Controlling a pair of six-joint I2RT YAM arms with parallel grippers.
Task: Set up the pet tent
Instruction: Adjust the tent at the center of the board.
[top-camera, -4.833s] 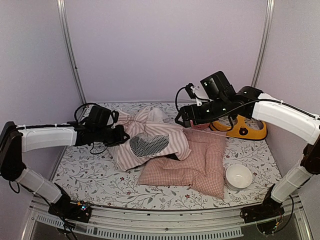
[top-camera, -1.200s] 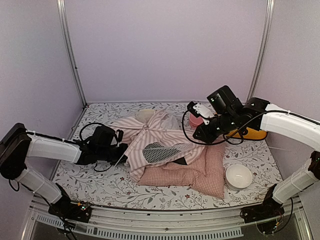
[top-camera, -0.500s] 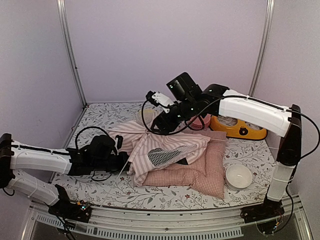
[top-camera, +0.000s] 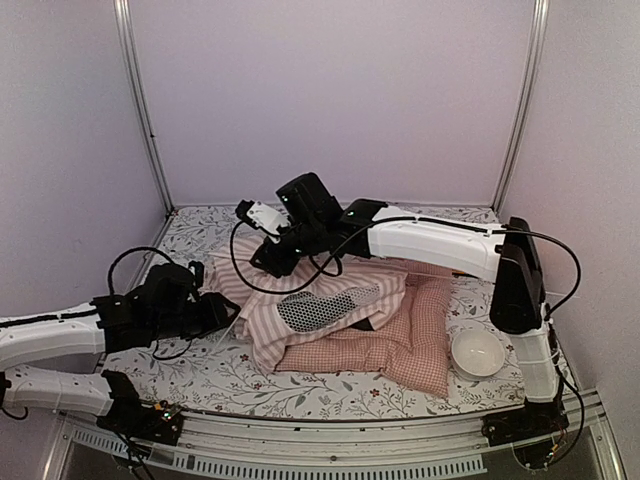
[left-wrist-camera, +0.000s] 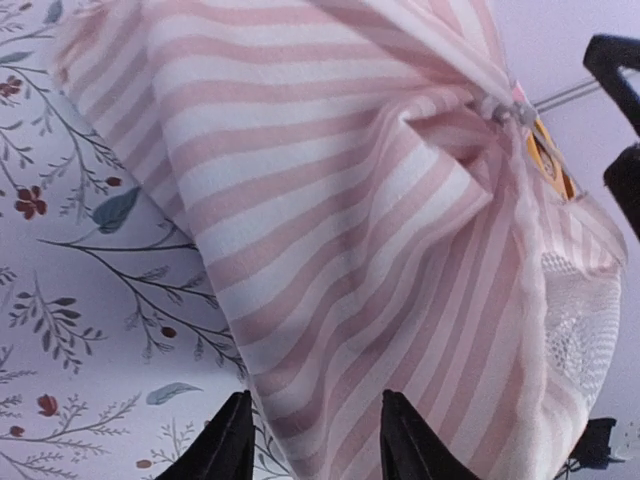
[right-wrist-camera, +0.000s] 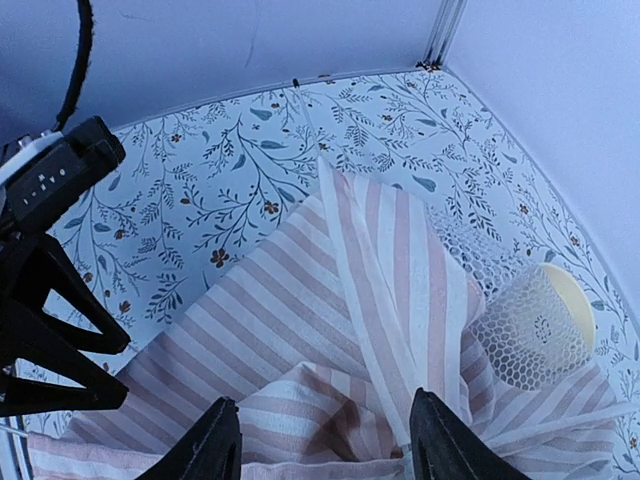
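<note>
While the pet tent (top-camera: 330, 300) lies slumped, we've got the left claw (left-wrist-camera: 315, 400) at its 9 o'clock and the right claw (right-wrist-camera: 322, 400) at 11, both parted and empty, probably lining up a grab.

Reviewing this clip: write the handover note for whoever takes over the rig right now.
Left tool: open at the left edge of the pet tent, gripping nothing.
Right tool: open, hovering over the tent's far side, holding nothing.
Tent: collapsed in a heap, partly on the pink checked cushion, partly on the table.
Done: nothing is standing yet.
Left: raise the tent on its poles.
</note>
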